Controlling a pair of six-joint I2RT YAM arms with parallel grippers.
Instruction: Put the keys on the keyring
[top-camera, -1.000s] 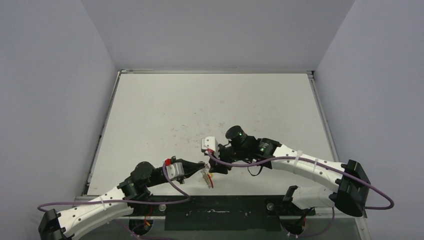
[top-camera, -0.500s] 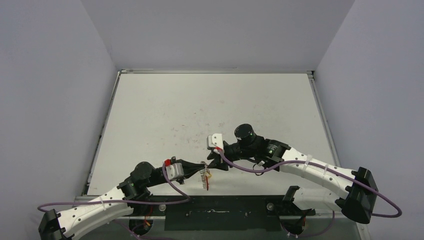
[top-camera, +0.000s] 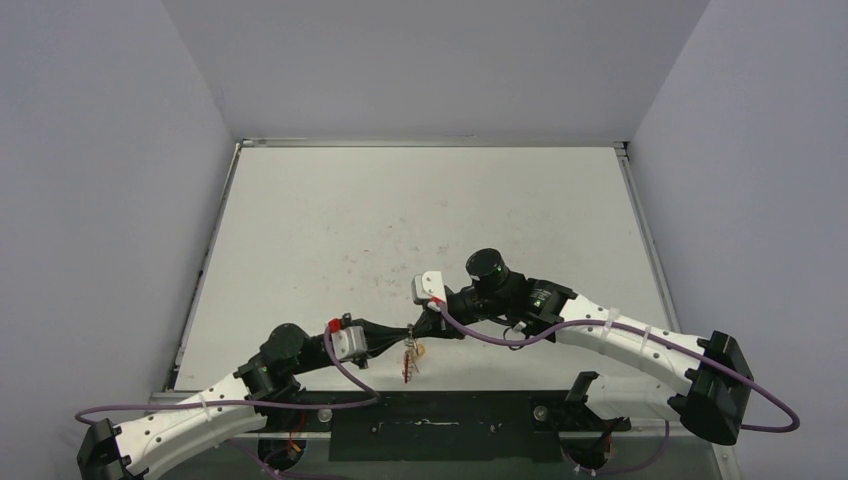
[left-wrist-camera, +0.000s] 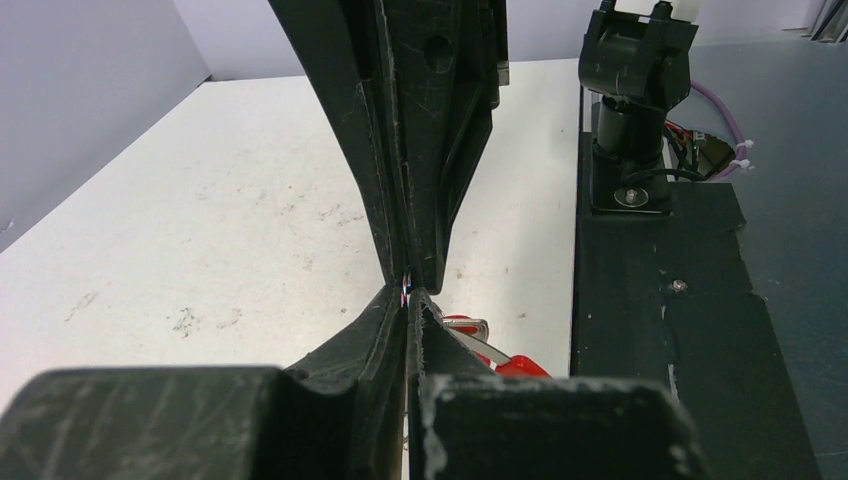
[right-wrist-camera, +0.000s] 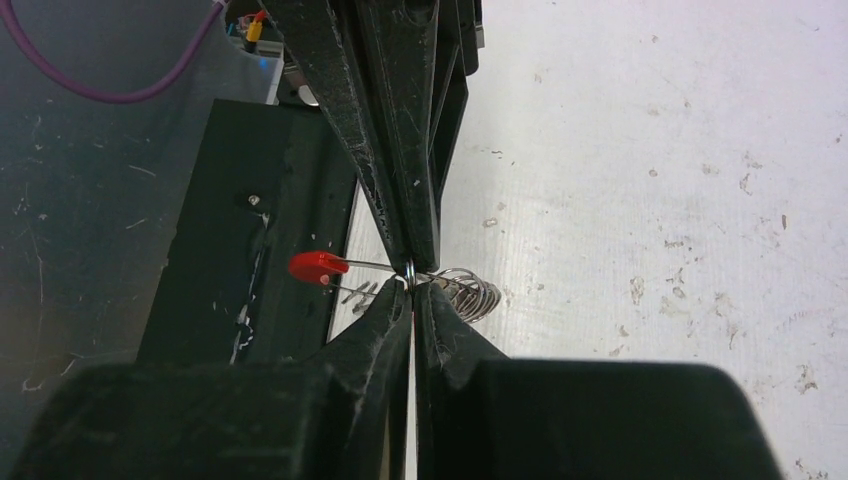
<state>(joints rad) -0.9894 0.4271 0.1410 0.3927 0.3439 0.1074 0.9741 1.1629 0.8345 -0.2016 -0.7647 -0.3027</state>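
My two grippers meet tip to tip low over the near edge of the white table (top-camera: 420, 220). The left gripper (top-camera: 405, 331) (left-wrist-camera: 408, 297) is shut on a thin wire of the keyring (left-wrist-camera: 405, 289). From the opposite side the right gripper (top-camera: 420, 325) (right-wrist-camera: 411, 287) is shut on the same wire (right-wrist-camera: 410, 272), next to its silvery coil (right-wrist-camera: 472, 291). The keys (top-camera: 408, 362) hang below the fingertips. A red key head (right-wrist-camera: 318, 265) (left-wrist-camera: 521, 365) and silver blades (right-wrist-camera: 360, 292) show; a yellowish head (top-camera: 420, 350) shows faintly. Most of the keyring's loop is hidden by the fingers.
The black base plate (top-camera: 440, 415) (left-wrist-camera: 650, 300) runs along the near edge, right under the hanging keys. The right arm's base post (left-wrist-camera: 630, 100) stands on it. Grey walls enclose the table on three sides. Purple cables (top-camera: 500, 335) loop off both arms.
The right gripper has risen a little at the left gripper's tip and closed on the keyring wire. The hanging keys have swung slightly left. The left arm has stayed put.
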